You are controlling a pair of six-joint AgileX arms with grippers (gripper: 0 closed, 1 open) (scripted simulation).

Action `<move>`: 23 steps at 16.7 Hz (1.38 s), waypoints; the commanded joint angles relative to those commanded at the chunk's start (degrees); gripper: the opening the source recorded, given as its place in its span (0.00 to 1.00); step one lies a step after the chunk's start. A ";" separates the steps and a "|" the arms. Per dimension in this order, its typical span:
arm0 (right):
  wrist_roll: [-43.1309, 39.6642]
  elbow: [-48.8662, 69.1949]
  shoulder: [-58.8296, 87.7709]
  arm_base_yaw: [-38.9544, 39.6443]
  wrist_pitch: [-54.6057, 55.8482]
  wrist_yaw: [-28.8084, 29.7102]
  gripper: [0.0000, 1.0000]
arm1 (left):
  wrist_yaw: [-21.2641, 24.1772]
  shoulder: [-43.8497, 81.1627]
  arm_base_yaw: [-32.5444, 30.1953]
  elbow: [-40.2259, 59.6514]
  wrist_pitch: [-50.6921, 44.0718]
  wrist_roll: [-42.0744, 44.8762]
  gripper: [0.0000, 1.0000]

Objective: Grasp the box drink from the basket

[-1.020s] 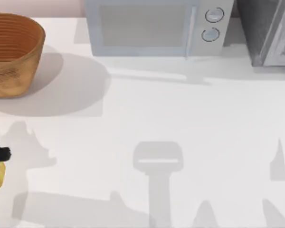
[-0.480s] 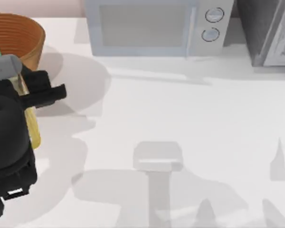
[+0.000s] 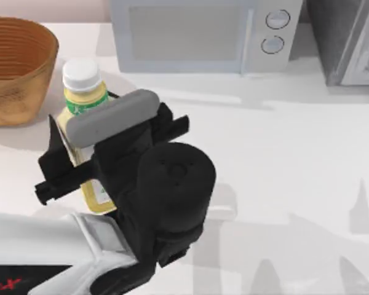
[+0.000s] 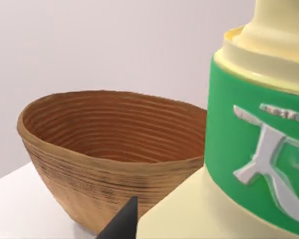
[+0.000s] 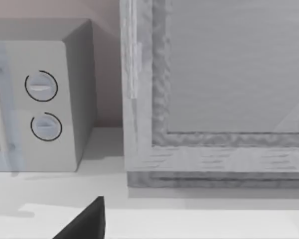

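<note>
Standing at the far edge of the table (image 3: 295,153) is one microwave (image 3: 200,37); left of it, one basket (image 3: 15,70). Nearer, my left hand (image 3: 89,160) pinches one box drink (image 3: 86,123) (white cap up), right of the basket.

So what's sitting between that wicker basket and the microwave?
In the top view, only bare white table separates the basket from the microwave. The box drink, held by the left gripper, sits just nearer the camera.
</note>
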 joint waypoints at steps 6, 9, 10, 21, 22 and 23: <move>0.00 0.00 0.00 0.00 0.00 0.00 1.00 | -7.62 7.22 -4.03 3.43 3.84 -0.62 0.00; 0.00 0.00 0.00 0.00 0.00 0.00 1.00 | 0.93 10.84 -3.75 7.63 -2.49 0.03 0.00; 0.00 0.00 0.00 0.00 0.00 0.00 1.00 | 0.92 10.86 -3.70 7.60 -2.54 -0.15 0.00; 0.00 0.00 0.00 0.00 0.00 0.00 1.00 | 0.11 12.33 3.85 1.81 -10.60 -21.77 0.00; 0.00 0.00 0.00 0.00 0.00 0.00 1.00 | 0.11 12.33 3.87 1.80 -10.63 -21.80 0.00; 0.00 0.00 0.00 0.00 0.00 0.00 1.00 | 0.11 12.33 3.87 1.80 -10.63 -21.80 0.00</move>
